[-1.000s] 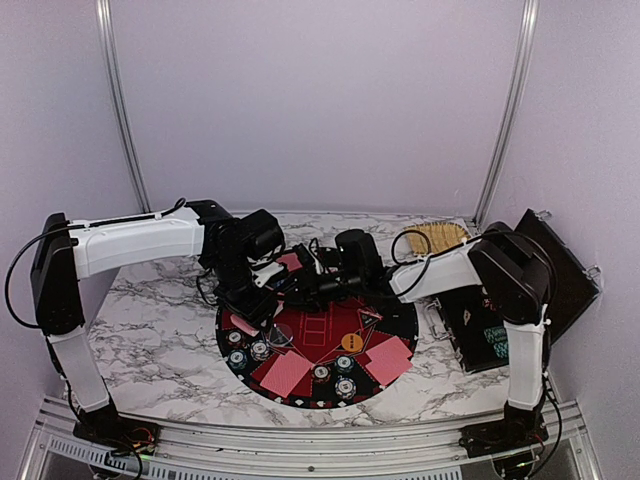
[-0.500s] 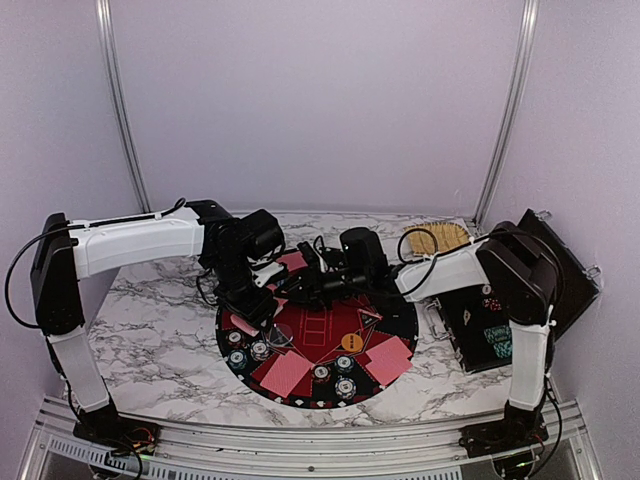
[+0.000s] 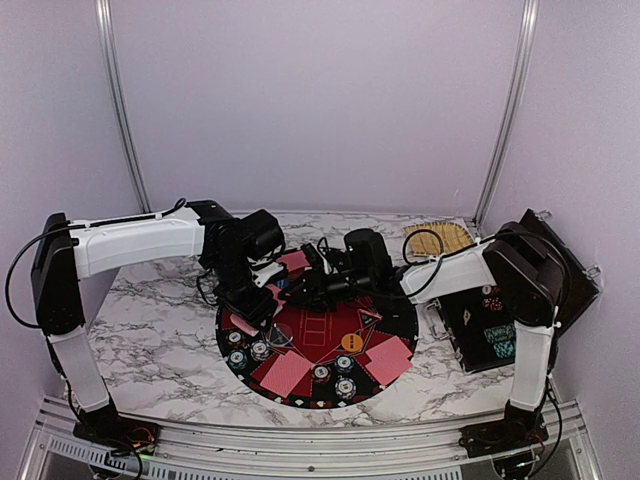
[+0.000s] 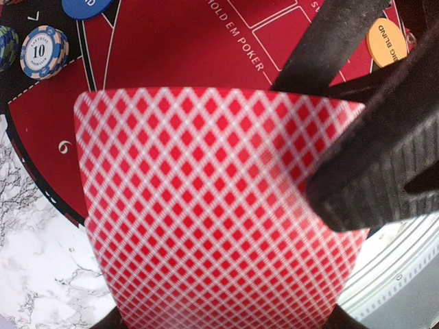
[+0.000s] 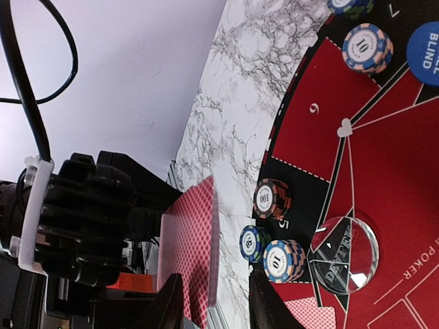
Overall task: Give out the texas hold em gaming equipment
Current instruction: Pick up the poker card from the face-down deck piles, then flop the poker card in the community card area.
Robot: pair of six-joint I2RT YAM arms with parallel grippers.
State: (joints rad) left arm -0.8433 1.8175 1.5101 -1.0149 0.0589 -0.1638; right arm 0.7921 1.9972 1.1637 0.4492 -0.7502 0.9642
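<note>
Two arms close together — left pincer (image 3: 256, 306) pinching playing cards (image 4: 206, 205), right pincer (image 5: 216, 305) spread astride their edge.

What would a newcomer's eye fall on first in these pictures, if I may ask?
Most striking are the red diamond-backed cards clamped in the left gripper, filling its wrist view. Next comes the round black-and-red mat at mid-table, above whose far left part the right gripper meets the left one, fingers apart around the cards' edge.
</note>
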